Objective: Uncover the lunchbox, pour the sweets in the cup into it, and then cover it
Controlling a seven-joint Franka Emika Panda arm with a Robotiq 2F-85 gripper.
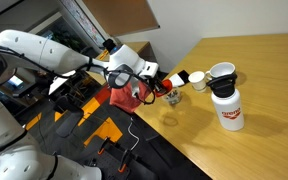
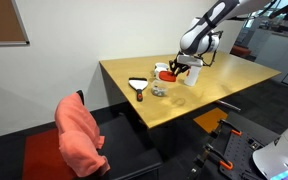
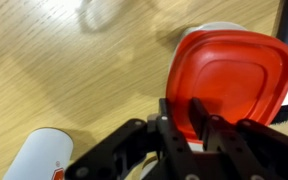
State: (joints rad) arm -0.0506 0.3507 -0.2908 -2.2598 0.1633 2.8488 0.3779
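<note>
My gripper [image 3: 189, 118] is shut on the edge of the flat red lid [image 3: 229, 75] of the lunchbox, one finger on each side of it. In an exterior view the gripper [image 1: 160, 84] holds the lid [image 1: 173, 77] well above the table near its edge. A small clear thing under it [image 1: 171, 95] seems to be the lunchbox body. The small white cup [image 1: 197, 80] with a pale yellowish inside stands just beside the lid. I cannot make out single sweets. In an exterior view the lid [image 2: 163, 72] shows red below the gripper [image 2: 182, 66].
A larger white mug [image 1: 222, 72] stands behind the tall white flask [image 1: 227, 110] with red lettering; the flask also shows in the wrist view [image 3: 42, 156]. A ring-shaped shadow [image 1: 169, 120] lies on the wooden table [image 1: 269, 90]. A red cloth hangs over a chair [image 2: 79, 135].
</note>
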